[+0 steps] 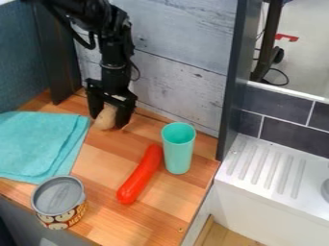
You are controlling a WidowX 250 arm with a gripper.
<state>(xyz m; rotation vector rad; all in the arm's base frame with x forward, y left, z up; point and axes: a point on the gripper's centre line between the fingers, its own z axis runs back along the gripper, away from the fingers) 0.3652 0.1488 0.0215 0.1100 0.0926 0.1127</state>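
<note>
At upper left, the tool grips a beige lump near the wall, bare worktop separating it from the upright cup; a can stands by the lower-left edge.

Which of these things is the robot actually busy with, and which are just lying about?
At work:
gripper
pale tan rounded object, at the gripper

Lying about:
turquoise cup, upright
red sausage-shaped object, beside the cup
tin can
folded turquoise cloth

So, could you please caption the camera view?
The gripper at a pale object on a wooden counter, a teal cup nearby.
</note>
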